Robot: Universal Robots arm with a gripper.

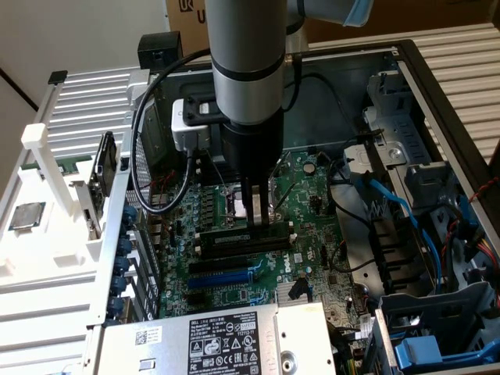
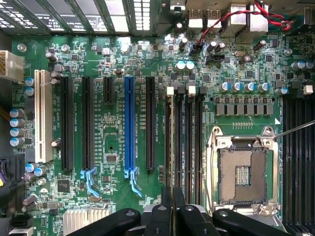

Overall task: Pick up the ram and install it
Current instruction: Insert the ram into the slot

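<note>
On my exterior feed, at its far left, I see a white rack (image 1: 37, 144) beside the open computer case (image 1: 437, 94). A square silver processor chip (image 1: 26, 216) lies flat on the rack. The ram stands on edge at a memory slot on the motherboard, a dark narrow stick. It is inside the case and held by the claw.

Toward the middle, the arm (image 1: 246, 55) reaches straight down into the case, with a black cable (image 1: 139, 168) looping off its left side. The claw (image 1: 258, 223) hangs over the motherboard (image 1: 312, 203), in line with the processor socket and the black memory slots (image 1: 242, 241). Below them in this view is a blue expansion slot (image 1: 223, 275), then a labelled metal box (image 1: 211, 344).

My wrist feed looks straight down on the board. There the claw (image 2: 172, 196) has its two fingers closed on the ram. They sit above the ends of the memory slots (image 2: 184, 142), one of which has the ram in or right over it. The open processor socket (image 2: 243, 169) lies beside those slots.

At the exterior view's right I see blue cables (image 1: 391, 211) and a blue bracket (image 1: 418, 355) near the drive bays.
</note>
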